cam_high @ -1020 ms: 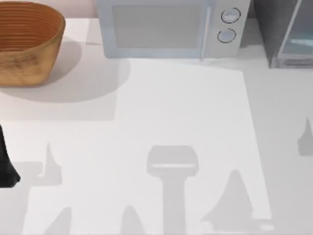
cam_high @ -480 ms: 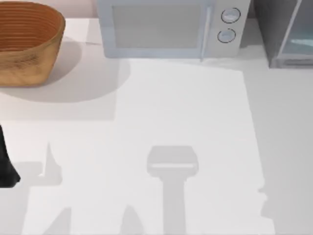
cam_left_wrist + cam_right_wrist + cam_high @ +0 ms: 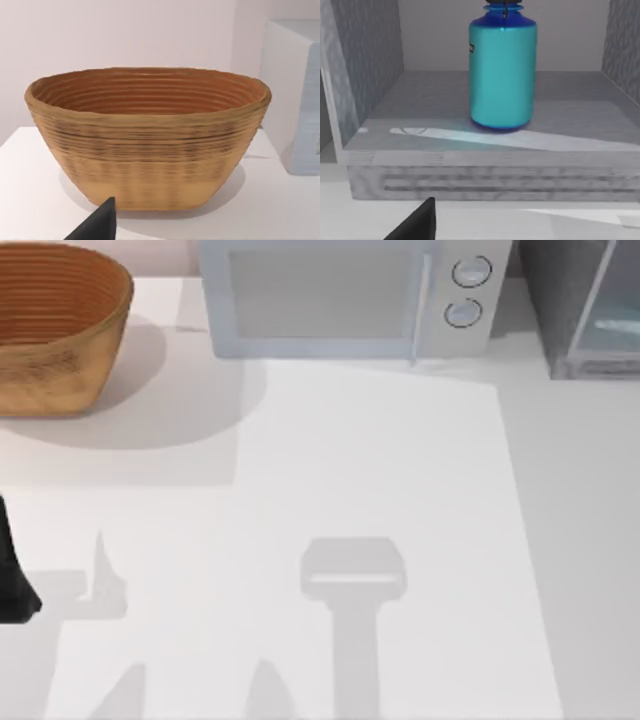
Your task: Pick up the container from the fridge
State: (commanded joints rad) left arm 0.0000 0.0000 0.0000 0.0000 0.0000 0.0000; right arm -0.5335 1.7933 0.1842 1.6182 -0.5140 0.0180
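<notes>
- Lately the arm-shaped shadows that lay on the right part of the bench (image 3: 400, 460) in the top view a second ago, and had shrunk to a sliver half a second ago, are gone; the rest of that view is unchanged.
- I judge from this that the right arm has swung off towards the fridge (image 3: 575, 310) at the far right corner, so the approach seems under way and the grasp is not yet made.
- Nearest in the right wrist view, a dark tip of the right gripper (image 3: 415, 222) shows at the frame's edge, well short of the fridge's front sill; whether it is open or closed I cannot tell, and it holds nothing that I can see.
- Beyond the sill, the container (image 3: 502, 70) stands upright on the fridge floor, inside the open compartment and clear of both side walls.
- The left gripper (image 3: 97, 225) sits parked at the bench's left edge, facing the basket (image 3: 150, 145); its opening I cannot tell either.
- As for writing, a small pale label (image 3: 471, 48) sits on the container's shoulder, too small to read.
- The microwave (image 3: 330, 295) beside the fridge bears two round knobs and no legible markings.
</notes>
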